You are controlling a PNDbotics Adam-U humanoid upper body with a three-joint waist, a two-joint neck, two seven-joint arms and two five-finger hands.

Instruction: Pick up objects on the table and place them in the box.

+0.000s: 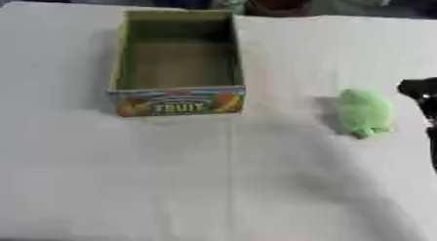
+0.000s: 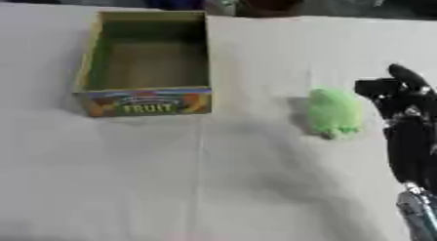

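A green plush toy (image 2: pixel 334 111) is seen lying on the white-covered surface (image 1: pixel 213 186), well to the right of the open cardboard box (image 1: pixel 177 64) marked "FRUIT", and apart from it. The box is set upright with its mouth facing up and nothing is seen inside it, so an object can be lowered straight in from above. The robot's right hand (image 2: pixel 401 96) is brought in from the right edge, just to the right of the toy and not yet touching it; its fingers (image 2: pixel 375 86) are pointed toward the toy, but whether they are spread wide or drawn narrow cannot be told. Nothing is held. The left hand is not shown in either view. The placing is judged to suit a reach by the nearer arm: the toy lies on the right hand's side, while the box is left unobstructed to its left. The pick-up is judged not yet begun.
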